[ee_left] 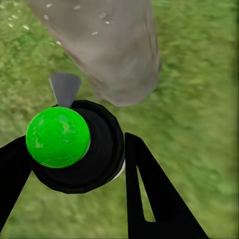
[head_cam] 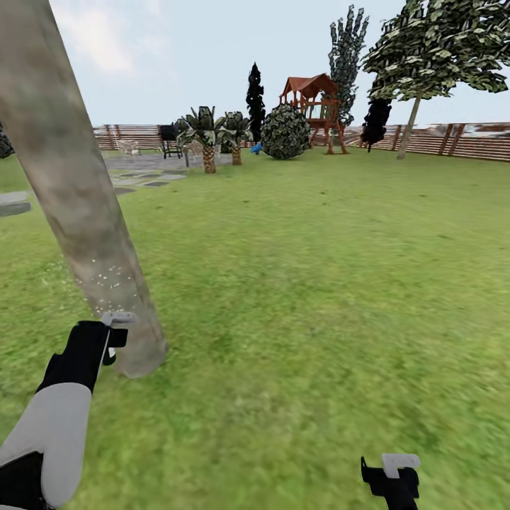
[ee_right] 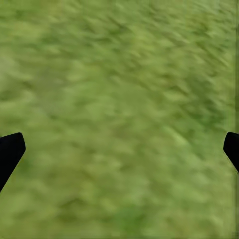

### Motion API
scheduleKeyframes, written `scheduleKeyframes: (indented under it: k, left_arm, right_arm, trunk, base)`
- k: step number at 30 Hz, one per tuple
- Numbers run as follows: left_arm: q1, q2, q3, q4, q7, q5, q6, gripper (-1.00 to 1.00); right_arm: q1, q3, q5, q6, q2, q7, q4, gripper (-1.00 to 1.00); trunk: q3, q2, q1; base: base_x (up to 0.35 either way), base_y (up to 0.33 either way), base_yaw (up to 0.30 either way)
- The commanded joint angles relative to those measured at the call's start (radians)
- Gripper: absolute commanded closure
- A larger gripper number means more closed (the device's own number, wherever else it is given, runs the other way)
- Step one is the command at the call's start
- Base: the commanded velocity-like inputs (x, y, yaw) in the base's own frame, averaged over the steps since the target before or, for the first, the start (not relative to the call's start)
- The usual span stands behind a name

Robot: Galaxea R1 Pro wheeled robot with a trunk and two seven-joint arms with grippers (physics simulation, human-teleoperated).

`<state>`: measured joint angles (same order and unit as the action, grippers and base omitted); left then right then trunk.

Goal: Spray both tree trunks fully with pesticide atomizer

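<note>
Left claw [ee_left: 74,164] clamping the sprayer [ee_left: 74,144], nozzle aiming at the speckled tree trunk [head_cam: 78,212] just beyond at twelve o'clock, right claw [ee_right: 119,149] hanging spread apart over the lawn [head_cam: 319,283]

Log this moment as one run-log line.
left gripper: shut on sprayer | aimed at tree trunk | white specks low on bark | right gripper: open over grass
</note>
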<state>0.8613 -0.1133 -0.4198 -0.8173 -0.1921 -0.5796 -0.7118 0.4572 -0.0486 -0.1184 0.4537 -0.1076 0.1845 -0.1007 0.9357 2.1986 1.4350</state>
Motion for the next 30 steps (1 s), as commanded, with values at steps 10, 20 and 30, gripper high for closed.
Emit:
scheduleKeyframes:
  k: [10, 20, 30]
  left_arm:
    - [-0.031, -0.004, -0.004, -0.004, -0.009, -0.009, -0.003, 1.0]
    - [-0.101, 0.011, -0.02, 0.077, 0.165, 0.014, 0.013, 1.0]
    - [-0.118, 0.006, -0.023, 0.115, 0.166, 0.12, 0.12, 1.0]
  right_arm:
    - [0.0, -0.005, -0.009, 0.002, 0.0, 0.004, 0.001, -1.0]
    - [0.0, -0.004, -0.01, 0.002, 0.001, 0.004, 0.001, -1.0]
    - [0.0, -0.004, -0.01, 0.002, 0.002, 0.004, 0.001, -1.0]
  trunk:
    - [0.001, 0.0, 0.0]
    - [0.001, 0.0, 0.0]
    - [0.001, 0.0, 0.0]
  base:
    - [0.217, -0.213, 0.0]
    - [0.234, -0.198, 0.228]
    - [0.167, -0.239, 0.157]
